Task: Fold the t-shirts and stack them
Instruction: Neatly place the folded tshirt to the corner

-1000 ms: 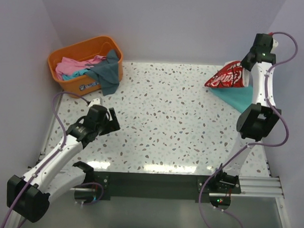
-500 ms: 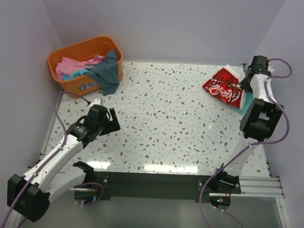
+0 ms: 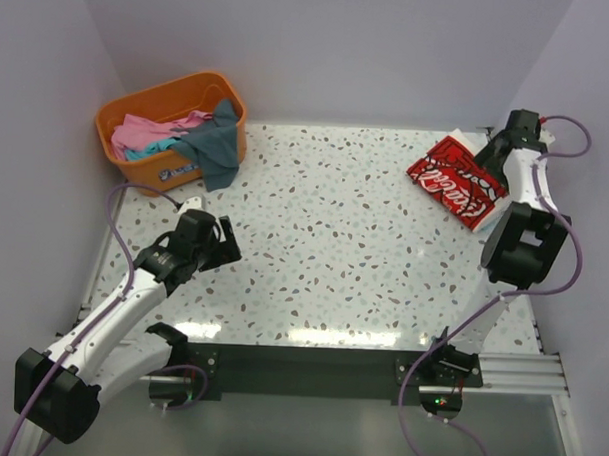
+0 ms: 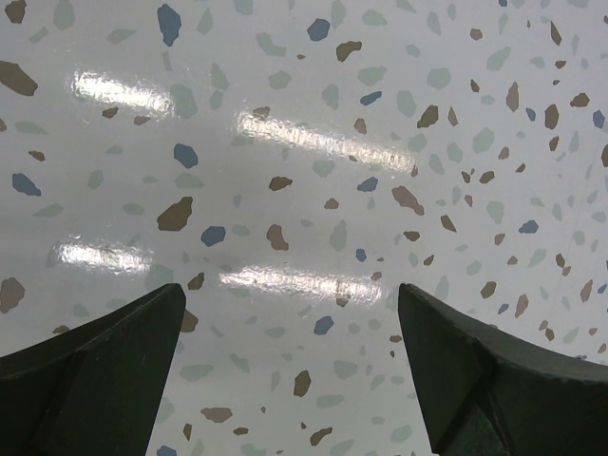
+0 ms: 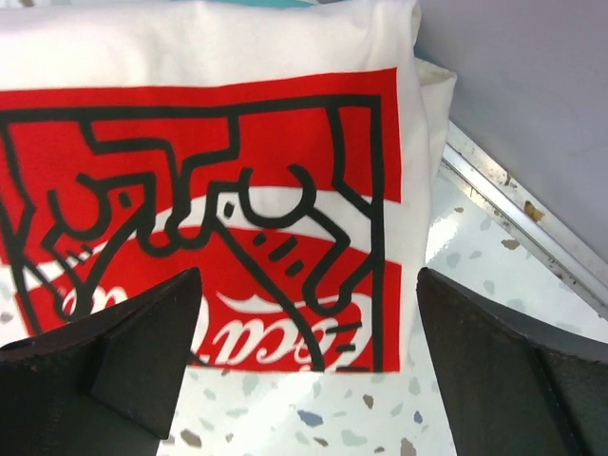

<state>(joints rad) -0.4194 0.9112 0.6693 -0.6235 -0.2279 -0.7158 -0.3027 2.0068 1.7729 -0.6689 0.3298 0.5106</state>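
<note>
**Right arm.** The right gripper stands at the upper right of the top view, at the far right corner of the table. In the right wrist view the right gripper has both fingers spread wide, with nothing between them. One second ago this gripper was clamped on the cream-white t-shirt and held it up in a bunched, pointed shape. Half a second ago the shirt was lowered and partly spread. The jaws are now released and the shirt is free of them.

**Cream-white t-shirt.** It lies folded and flat at the upper right of the top view, with the red print facing up. In the right wrist view the print fills the left and centre of the frame, and the folded edge runs down the right side of it.

**Teal t-shirt.** One second ago a broad teal triangle showed on the table below the raised shirt. Now the cream-white shirt covers it. Only a thin strip of the teal t-shirt shows along the top edge of the right wrist view.

**Left arm.** The left gripper hangs over bare table at centre left, its position unchanged. The left wrist view shows the left gripper with jaws wide apart and empty.

**Basket.** The orange basket sits at the upper left, unchanged. It holds the pink t-shirt, and the dark grey-blue t-shirt drapes over its front rim.
</note>
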